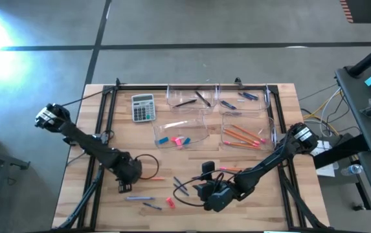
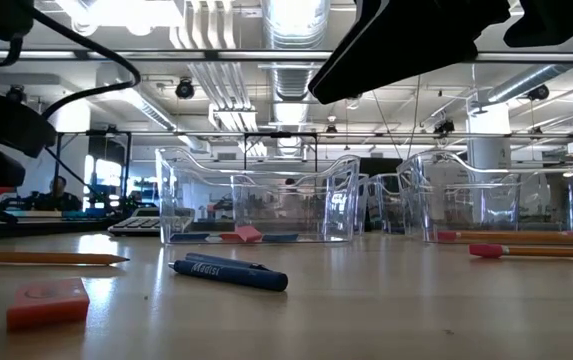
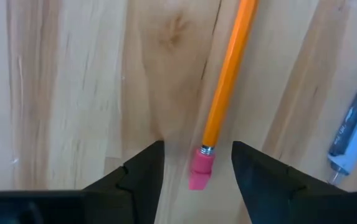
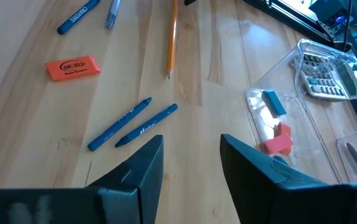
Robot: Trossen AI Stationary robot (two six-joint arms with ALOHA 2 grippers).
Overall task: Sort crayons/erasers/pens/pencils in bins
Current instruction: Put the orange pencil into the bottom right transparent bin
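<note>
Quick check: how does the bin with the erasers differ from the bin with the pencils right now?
The eraser bin holds a few short pink and light blue erasers; the pencil bin holds several long orange pencils. The eraser bin sits near the middle of the table; the pencil bin lies beside it, toward the right edge. Both are clear, shallow plastic trays.

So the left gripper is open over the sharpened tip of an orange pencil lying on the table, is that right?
Not quite. The left gripper is open over an orange pencil lying on the table, but the left wrist view shows its pink eraser end between the fingers, not the sharpened tip. The rest stands.
</note>
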